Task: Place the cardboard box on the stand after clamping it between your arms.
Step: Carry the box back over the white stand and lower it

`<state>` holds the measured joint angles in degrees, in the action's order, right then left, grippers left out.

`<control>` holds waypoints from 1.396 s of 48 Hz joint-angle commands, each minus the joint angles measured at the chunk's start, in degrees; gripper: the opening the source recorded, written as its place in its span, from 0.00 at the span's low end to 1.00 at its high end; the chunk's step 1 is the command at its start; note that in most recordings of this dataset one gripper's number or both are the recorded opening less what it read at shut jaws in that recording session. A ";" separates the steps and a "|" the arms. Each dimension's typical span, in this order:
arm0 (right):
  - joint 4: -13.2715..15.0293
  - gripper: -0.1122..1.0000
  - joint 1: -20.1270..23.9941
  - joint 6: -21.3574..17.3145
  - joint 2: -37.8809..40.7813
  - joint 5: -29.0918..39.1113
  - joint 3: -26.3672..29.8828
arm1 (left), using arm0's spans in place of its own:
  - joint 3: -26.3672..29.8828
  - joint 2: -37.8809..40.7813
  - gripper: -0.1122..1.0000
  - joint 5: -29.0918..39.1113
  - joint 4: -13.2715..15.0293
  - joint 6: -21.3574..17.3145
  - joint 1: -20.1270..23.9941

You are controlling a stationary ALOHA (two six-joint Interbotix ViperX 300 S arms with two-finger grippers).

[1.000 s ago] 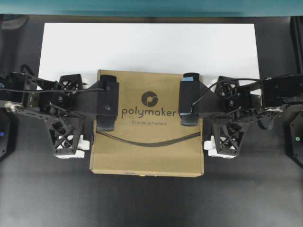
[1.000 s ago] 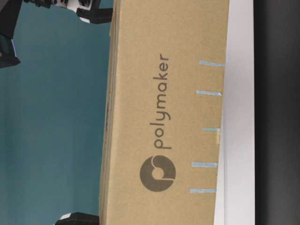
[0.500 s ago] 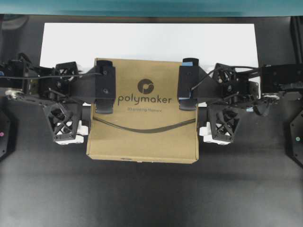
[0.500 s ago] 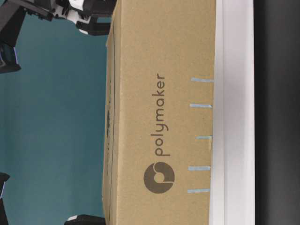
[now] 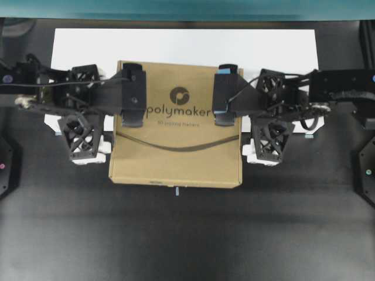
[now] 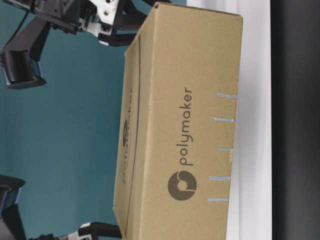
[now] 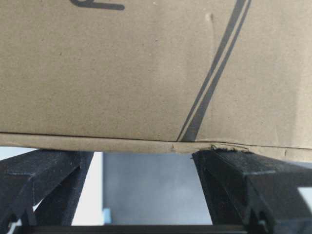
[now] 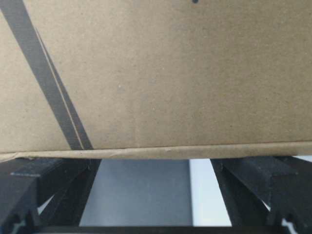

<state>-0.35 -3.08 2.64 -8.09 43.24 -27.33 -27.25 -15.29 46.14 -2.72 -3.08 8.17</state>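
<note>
Between both wide-open grippers, left (image 5: 132,96) and right (image 5: 225,95), the cardboard box (image 5: 179,158) sat pressed, partly over the stand (image 5: 184,44)

1 cardboard box (image 5: 176,158), 1 stand (image 5: 181,44), 2 arms (image 5: 70,102).

Dark tabletop (image 5: 187,234); teal wall (image 5: 187,9) behind.
</note>
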 commanded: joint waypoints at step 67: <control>-1.67 0.83 -15.64 15.03 9.84 -14.15 4.22 | -4.83 5.27 0.79 -16.00 0.09 -4.75 17.05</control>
<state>-1.32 -18.90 17.93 0.18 33.05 -26.72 -32.78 -10.02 33.93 -3.16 -8.53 26.02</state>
